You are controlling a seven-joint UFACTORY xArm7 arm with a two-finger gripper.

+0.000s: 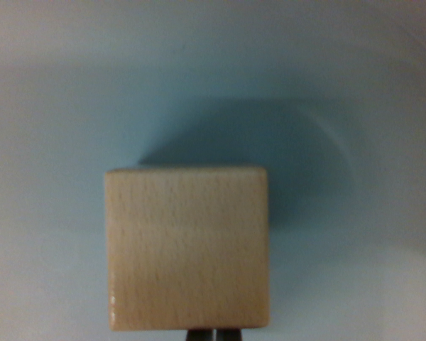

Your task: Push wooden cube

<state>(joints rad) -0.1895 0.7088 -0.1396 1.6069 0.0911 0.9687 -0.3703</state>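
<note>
A light wooden cube (188, 247) fills the lower middle of the wrist view, its pale grained face toward the camera, resting on a pale blue-grey surface (355, 270). At the very bottom edge, just below the cube, two dark fingertips of my gripper (213, 334) show side by side with only a thin gap between them. They sit right at the cube's near edge, and nothing is held between them. Most of the gripper is out of frame.
The cube casts a rounded dark shadow (270, 142) on the surface behind it and toward the wrist view's right. The pale surface stretches on all sides of the cube.
</note>
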